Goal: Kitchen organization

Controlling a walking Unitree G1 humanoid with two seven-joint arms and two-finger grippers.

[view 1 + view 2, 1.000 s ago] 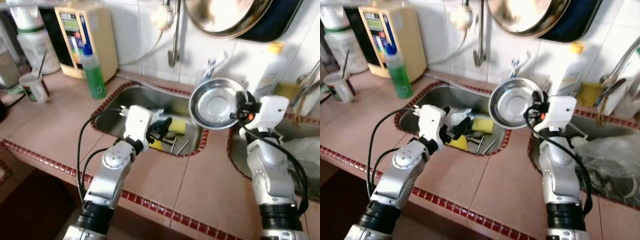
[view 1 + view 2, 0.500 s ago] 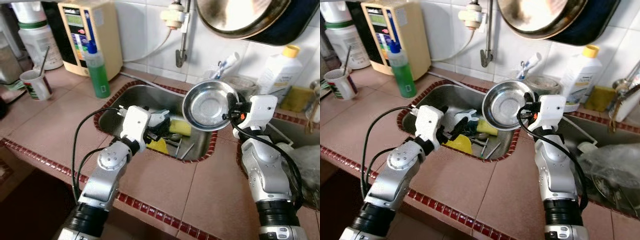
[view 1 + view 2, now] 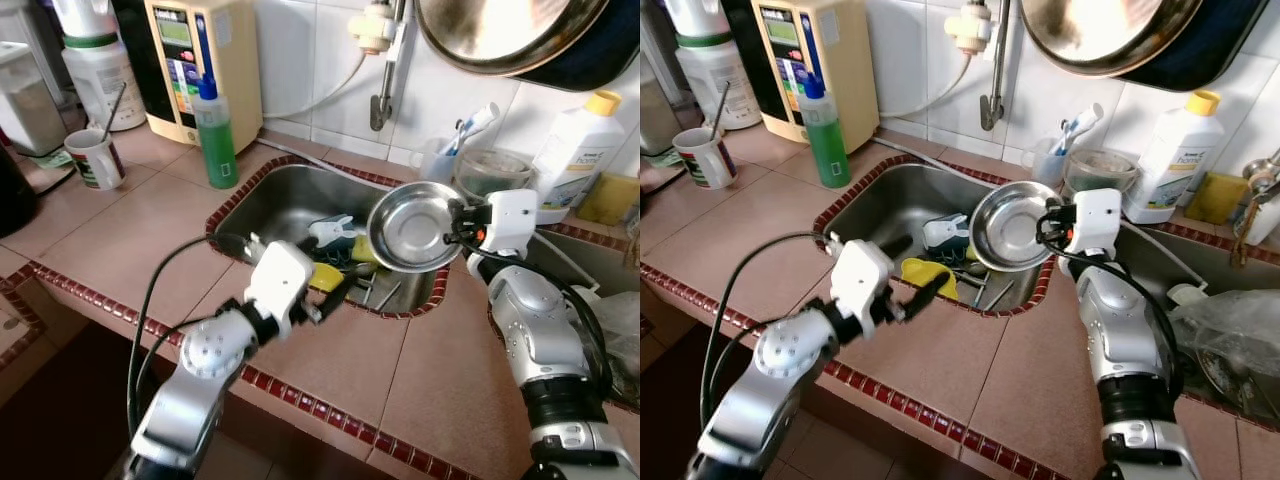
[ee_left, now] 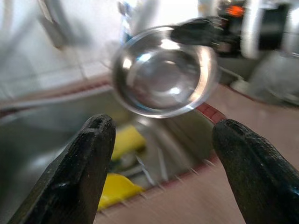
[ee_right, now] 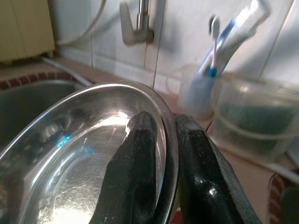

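A round steel bowl (image 3: 412,228) hangs tilted over the right end of the sink (image 3: 262,196). My right gripper (image 3: 458,224) is shut on its rim, with one finger (image 5: 140,154) inside the bowl (image 5: 79,158) and the other outside. My left gripper (image 3: 921,292) stands open over the sink's near edge, left of the bowl and apart from it. Its two fingers (image 4: 77,177) frame the bowl (image 4: 161,70) in the left wrist view, with nothing between them. Down in the sink lie a yellow sponge (image 3: 362,250), a yellow piece (image 3: 923,272) and some utensils.
A green soap bottle (image 3: 215,135), a mug (image 3: 95,160) and a cream appliance (image 3: 205,55) stand at the back left. The faucet (image 3: 384,60), a toothbrush cup (image 3: 440,155) and a white bottle (image 3: 575,150) line the wall. A big pan (image 3: 500,35) hangs above. A second basin holds a plastic bag (image 3: 1230,325).
The camera has shifted. My left gripper has drawn back out of the sink to its near edge. The right gripper has lowered the bowl and tipped it flatter over the sink.
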